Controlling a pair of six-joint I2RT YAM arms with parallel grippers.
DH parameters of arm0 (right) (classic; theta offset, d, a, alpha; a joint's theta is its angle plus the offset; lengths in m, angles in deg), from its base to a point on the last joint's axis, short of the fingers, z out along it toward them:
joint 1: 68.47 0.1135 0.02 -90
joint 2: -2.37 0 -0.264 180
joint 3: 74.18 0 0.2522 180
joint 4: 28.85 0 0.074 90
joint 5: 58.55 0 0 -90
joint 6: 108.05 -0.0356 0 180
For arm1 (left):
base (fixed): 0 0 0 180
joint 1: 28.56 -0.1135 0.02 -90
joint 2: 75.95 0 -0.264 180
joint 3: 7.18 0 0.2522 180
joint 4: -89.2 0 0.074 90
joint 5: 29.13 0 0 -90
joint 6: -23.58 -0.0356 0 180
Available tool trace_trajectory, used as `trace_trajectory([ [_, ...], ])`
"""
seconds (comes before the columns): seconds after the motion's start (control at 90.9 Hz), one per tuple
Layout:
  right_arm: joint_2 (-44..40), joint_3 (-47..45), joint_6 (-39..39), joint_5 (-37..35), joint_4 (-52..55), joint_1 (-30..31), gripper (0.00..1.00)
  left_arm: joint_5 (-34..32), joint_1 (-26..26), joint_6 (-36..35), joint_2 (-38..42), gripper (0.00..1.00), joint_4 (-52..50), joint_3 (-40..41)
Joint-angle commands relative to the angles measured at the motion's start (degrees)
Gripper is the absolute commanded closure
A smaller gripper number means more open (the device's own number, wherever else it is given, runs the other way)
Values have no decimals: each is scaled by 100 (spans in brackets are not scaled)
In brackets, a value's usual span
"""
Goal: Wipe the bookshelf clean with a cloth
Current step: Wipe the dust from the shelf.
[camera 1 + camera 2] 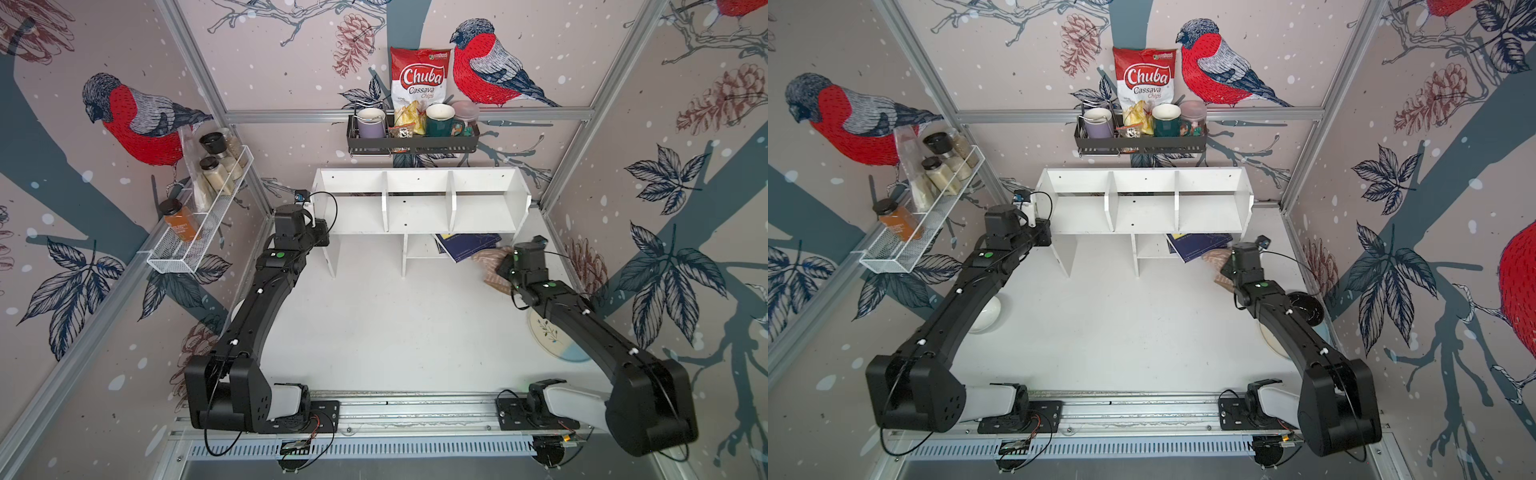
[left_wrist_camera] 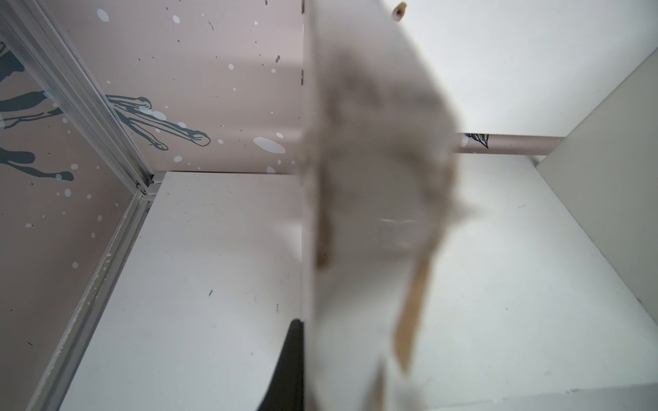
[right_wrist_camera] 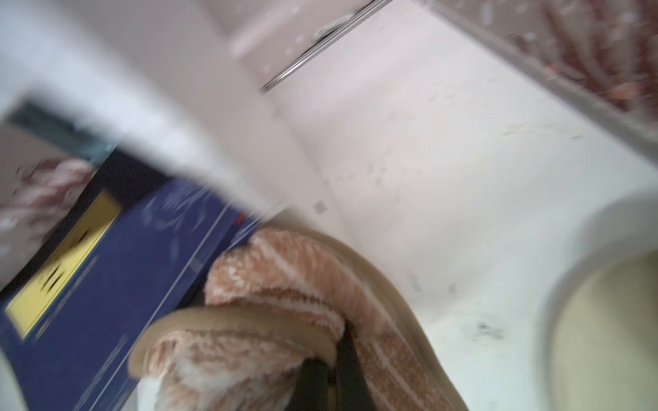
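Two pincers, both clenched. Right pincer (image 3: 331,373) grips the cloth (image 3: 270,320), wadded round its fingers. In both top views the cloth hangs at the front of the bookshelf's (image 1: 419,216) lower right cubby, just beside the blue book (image 1: 465,245) that lies slanted there. Whether the cloth touches the shelf, we can't tell. Left pincer (image 1: 322,235) clamps the bookshelf's left end panel. The left wrist view shows one dark finger (image 2: 290,356) flush on that panel; the panel itself is blurred.

We judge the cloth light, soft and limp. It drapes and folds and has no stiffness to push with. Best hold is a thick bunched fold, leaving a loose pad out front to press on the boards. Plush knit, so not slippery.

We judge the bookshelf stiff thin board, fairly light, and likely to slide on the bench (image 1: 395,324) under wiping pressure. The end panel looks the sensible place to brace it.
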Motion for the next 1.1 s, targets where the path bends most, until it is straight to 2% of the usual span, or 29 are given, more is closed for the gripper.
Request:
trace_trajectory([
  [0.0,-352,225,181,315,545,-488,100,894,28,652,46,100,72,-3],
  [0.132,-357,713,421,434,742,-526,100,881,30,642,46,100,72,-3],
  [0.22,-223,848,419,534,727,-310,100,879,30,643,63,100,70,-3],
  [0.286,-130,794,384,376,723,75,100,899,32,650,64,100,77,-3],
  [0.484,-94,155,-5,-710,194,1755,100,929,28,676,47,100,98,-3],
  [0.638,359,321,-250,-882,-72,2457,100,948,32,692,44,100,107,-3],
  [0.836,1226,921,-281,-850,-371,2761,100,921,30,678,71,100,103,-3],
  [1.089,1616,1437,-295,-694,-483,2850,100,914,28,668,81,100,103,-3],
])
